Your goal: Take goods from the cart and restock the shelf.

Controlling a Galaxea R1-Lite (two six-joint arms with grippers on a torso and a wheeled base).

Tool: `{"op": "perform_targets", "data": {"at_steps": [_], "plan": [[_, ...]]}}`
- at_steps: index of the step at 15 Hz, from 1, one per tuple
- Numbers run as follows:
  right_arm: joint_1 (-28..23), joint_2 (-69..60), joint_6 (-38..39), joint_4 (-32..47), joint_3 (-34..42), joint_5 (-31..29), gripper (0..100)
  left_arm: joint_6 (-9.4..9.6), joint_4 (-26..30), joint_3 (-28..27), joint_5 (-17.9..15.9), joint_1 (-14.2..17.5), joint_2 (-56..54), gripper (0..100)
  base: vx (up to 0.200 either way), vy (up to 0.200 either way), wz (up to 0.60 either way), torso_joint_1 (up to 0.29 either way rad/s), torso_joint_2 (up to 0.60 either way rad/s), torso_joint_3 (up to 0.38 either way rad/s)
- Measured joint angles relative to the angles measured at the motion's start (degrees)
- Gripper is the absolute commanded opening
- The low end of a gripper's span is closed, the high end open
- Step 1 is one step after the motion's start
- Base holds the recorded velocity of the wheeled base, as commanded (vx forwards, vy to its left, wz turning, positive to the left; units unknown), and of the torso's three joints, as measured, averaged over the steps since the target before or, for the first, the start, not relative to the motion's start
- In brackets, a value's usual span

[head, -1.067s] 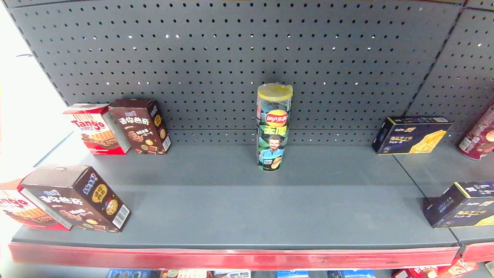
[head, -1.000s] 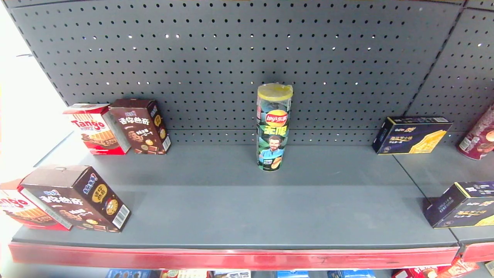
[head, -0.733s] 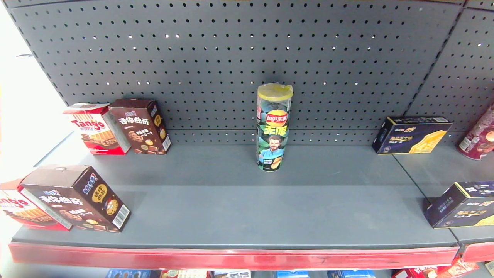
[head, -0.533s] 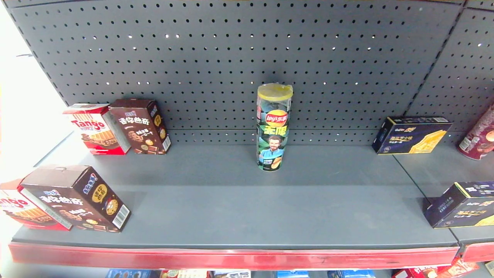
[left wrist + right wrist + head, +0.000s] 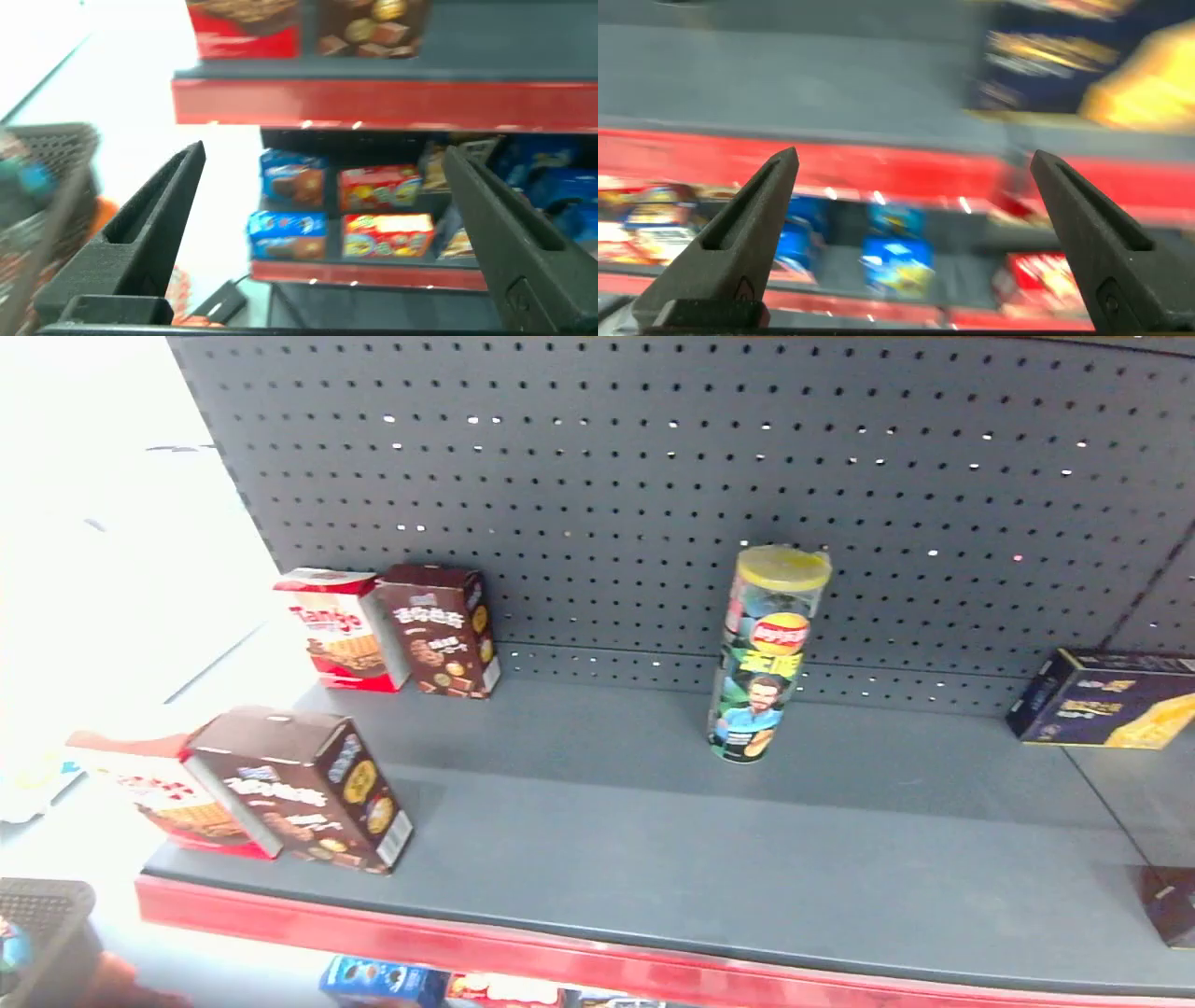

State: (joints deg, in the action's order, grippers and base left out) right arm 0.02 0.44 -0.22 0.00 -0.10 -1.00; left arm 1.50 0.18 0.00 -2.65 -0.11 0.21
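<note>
Judges restocking barely started, with the shelf (image 5: 653, 859) mostly bare around one chip can (image 5: 767, 653) near the middle and cookie boxes (image 5: 299, 789) at 9 o'clock, left tool (image 5: 322, 159) and right tool (image 5: 915, 163) both gaping and empty, and the cart (image 5: 42, 905) at 8 o'clock awaiting picking.

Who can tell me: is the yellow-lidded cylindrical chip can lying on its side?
No, the yellow-lidded cylindrical chip can stands upright on the grey metal shelf.

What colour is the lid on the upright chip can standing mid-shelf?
Yellow; the lid on the chip can shows best in the head view.
</note>
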Motion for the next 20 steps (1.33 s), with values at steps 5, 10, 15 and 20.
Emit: {"op": "perform_targets", "data": {"at_steps": [5, 10, 15, 20], "plan": [[0.05, 0.00, 0.04, 0.02, 0.00, -0.01, 100, 0.00, 0.00, 0.00, 0.00, 0.04, 0.00, 100, 0.000, 0.000, 0.36, 0.001, 0.00, 0.002], [0.07, 0.02, 0.06, 0.00, 0.00, 0.10, 100, 0.27, 0.00, 0.00, -0.02, 0.01, 0.00, 100, 0.000, 0.000, 0.00, 0.000, 0.00, 0.000], [0.05, 0.02, 0.06, 0.00, 0.00, 0.11, 100, 0.02, 0.00, 0.00, -0.02, -0.10, 0.00, 100, 0.000, 0.000, 0.00, 0.000, 0.00, 0.000], [0.05, 0.02, 0.06, 0.02, 0.00, 0.10, 100, 0.17, 0.74, -2.50, 3.13, -0.02, 0.78, 100, 0.000, 0.000, 0.00, 0.000, 0.00, 0.000]]}}
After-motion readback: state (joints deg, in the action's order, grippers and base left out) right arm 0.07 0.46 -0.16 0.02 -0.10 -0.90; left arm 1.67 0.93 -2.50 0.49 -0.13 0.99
